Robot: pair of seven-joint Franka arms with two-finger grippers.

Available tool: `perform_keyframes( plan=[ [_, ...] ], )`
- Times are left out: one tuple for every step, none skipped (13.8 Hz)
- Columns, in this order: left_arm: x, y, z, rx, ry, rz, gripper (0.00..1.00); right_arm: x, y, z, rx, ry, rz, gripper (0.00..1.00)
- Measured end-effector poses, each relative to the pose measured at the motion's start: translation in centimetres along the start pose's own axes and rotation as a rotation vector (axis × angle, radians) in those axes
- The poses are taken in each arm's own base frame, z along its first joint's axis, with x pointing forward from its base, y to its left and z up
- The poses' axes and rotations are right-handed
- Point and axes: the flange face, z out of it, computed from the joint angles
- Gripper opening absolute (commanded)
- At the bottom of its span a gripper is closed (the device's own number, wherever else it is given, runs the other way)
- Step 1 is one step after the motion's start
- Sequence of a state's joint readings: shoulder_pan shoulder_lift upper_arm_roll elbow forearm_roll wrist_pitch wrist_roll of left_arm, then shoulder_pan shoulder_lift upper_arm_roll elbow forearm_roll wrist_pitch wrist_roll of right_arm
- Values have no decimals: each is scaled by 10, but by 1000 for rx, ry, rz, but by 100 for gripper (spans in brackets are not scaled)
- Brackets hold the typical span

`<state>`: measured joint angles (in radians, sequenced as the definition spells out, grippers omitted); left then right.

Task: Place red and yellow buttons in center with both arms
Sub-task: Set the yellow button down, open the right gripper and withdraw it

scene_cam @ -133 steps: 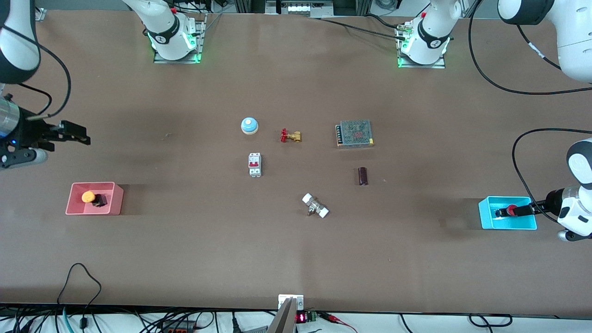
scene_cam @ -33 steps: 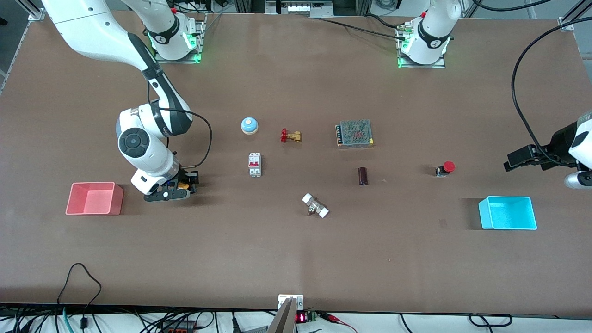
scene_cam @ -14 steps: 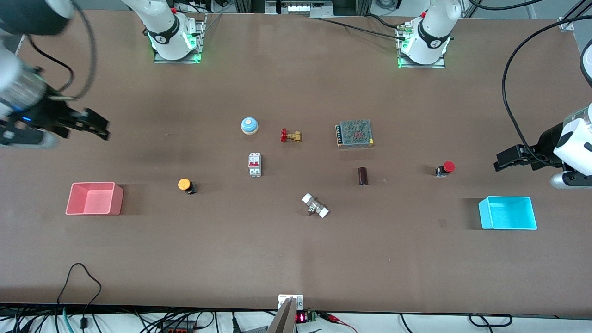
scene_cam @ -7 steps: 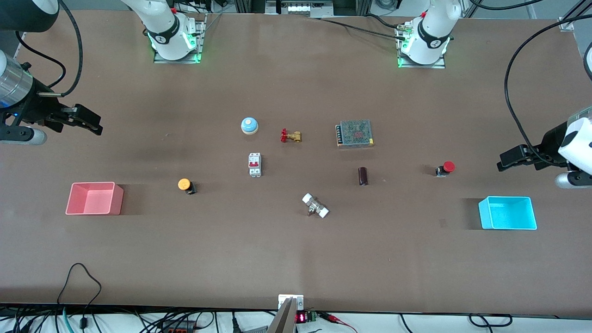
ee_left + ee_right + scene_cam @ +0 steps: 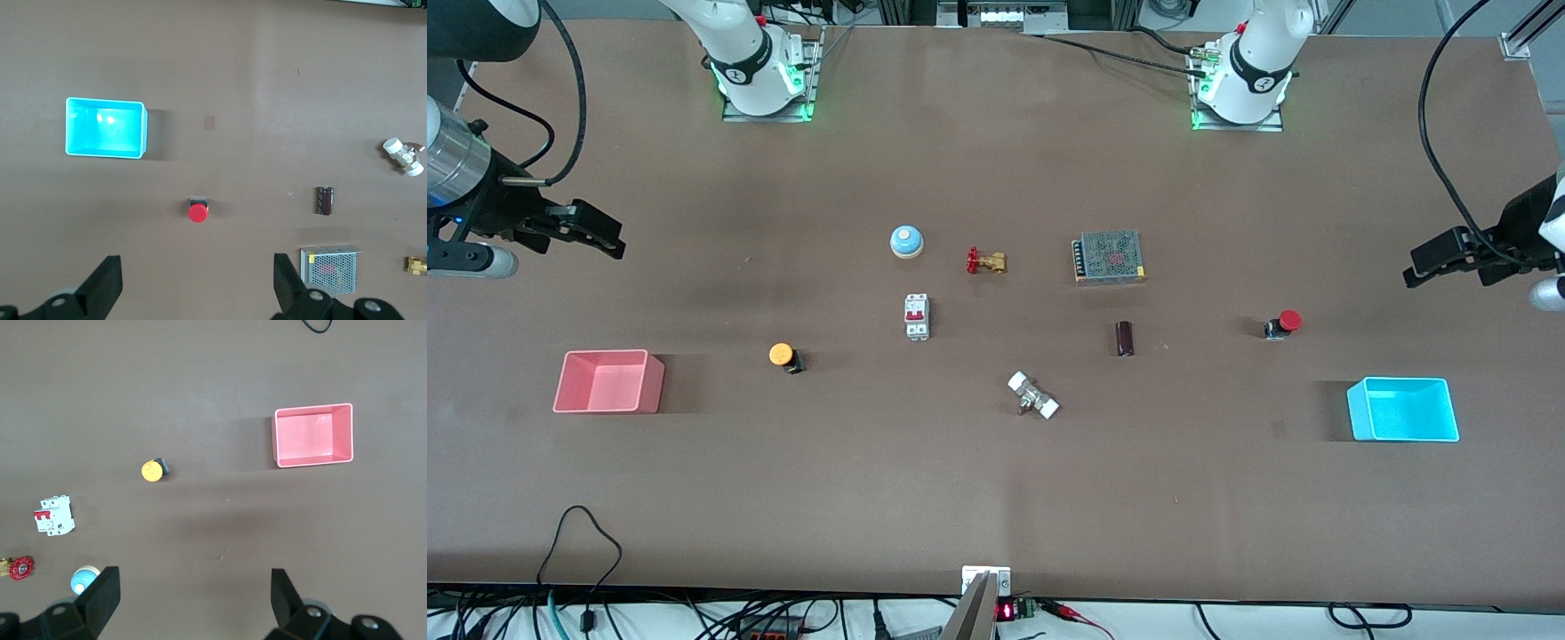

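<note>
Two black-bodied push buttons already sit on the brown tabletop in the front view, the orange-yellow-capped button near the empty pink bin, the red-capped button near the empty cyan bin. Left wrist view: the left gripper hangs with jaws apart above the red cap, best kept high. Right wrist view: the right gripper likewise gapes empty, so I judge both arms should simply clear away without brushing either button.

You have two push buttons on the table, a red button and a yellow button, and two open bins, one pink bin and one blue bin. You also have one each of a blue bell, brass valve, circuit breaker, mesh-topped power supply, dark capacitor and white-capped fitting. Two grippers are in view, the right gripper and the left gripper.
</note>
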<state>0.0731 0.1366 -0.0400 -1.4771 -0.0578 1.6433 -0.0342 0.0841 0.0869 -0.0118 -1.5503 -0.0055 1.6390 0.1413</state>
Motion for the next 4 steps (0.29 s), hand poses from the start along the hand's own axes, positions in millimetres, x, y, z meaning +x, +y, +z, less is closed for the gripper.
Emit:
perform_keyframes(
  plan=[
    [-1,0,1,0,-3,0,100,0,0,0,0,-1,0,100],
    [-2,0,3,0,-7,1,100,0,0,0,0,-1,0,100],
    [-2,1,4,0,-10,1,100,0,1,0,0,-2,1,100],
    [-2,1,5,0,-12,2,100,0,1,0,0,-2,1,100]
  ],
)
